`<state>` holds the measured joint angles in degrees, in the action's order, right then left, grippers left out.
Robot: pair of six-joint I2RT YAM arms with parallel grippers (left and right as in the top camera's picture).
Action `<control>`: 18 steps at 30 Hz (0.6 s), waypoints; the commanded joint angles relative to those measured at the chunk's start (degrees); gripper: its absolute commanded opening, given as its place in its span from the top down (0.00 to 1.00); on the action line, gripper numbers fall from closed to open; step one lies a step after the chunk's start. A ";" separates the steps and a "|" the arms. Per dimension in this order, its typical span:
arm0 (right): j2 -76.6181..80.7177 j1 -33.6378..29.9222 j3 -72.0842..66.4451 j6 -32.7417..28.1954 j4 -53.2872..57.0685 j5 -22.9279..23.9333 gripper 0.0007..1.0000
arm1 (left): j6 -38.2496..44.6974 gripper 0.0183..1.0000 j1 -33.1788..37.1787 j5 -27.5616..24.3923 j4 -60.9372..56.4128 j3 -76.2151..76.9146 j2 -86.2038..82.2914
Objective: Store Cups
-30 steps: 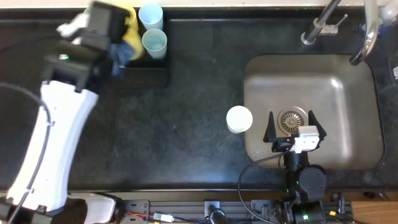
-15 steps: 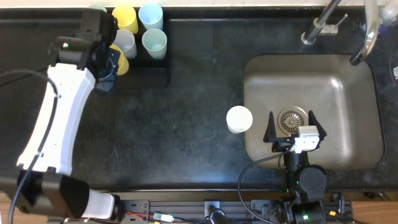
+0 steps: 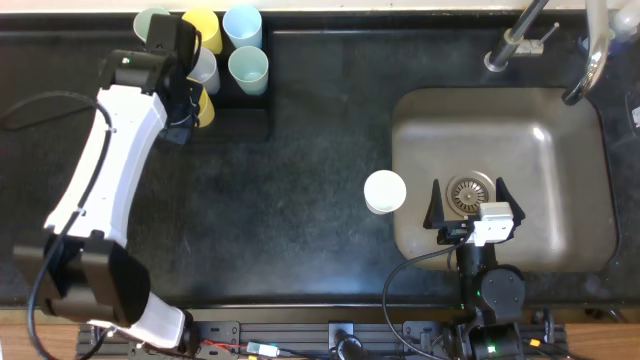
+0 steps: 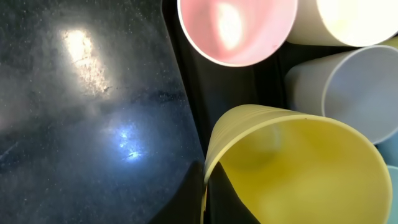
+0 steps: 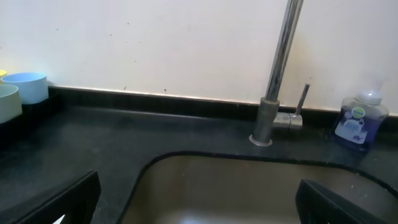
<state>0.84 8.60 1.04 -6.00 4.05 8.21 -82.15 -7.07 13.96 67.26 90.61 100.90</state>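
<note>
My left tool (image 3: 181, 106) is clamped on the rim of a yellow cup (image 4: 298, 168) at the left side of the tray (image 3: 245, 115), just beside a pink cup (image 4: 236, 28) and a grey cup (image 4: 348, 87). My right tool (image 3: 468, 197) hangs over the sink (image 3: 560, 120), fingers apart. A white cup (image 3: 385, 191) stands on the table (image 3: 280, 220) at the sink's edge.

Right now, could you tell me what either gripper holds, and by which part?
The left gripper pinches the yellow cup at its rim; the right gripper, open over the sink, holds nothing.
</note>
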 commanded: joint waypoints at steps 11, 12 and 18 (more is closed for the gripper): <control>-0.63 -0.39 -0.76 -0.02 -0.46 0.39 0.00 | -0.83 0.98 0.39 2.16 -2.91 -0.24 5.35; -0.63 -0.39 -0.76 -0.02 -0.44 0.42 0.00 | -0.83 0.98 0.39 2.21 -2.93 -0.24 5.70; -0.63 -0.39 -0.76 -0.02 -0.44 0.42 0.00 | -0.63 0.98 1.25 2.19 -3.67 -0.26 7.26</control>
<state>0.84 8.60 1.04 -6.02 4.08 8.21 -82.21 -6.66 14.81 63.88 90.52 107.33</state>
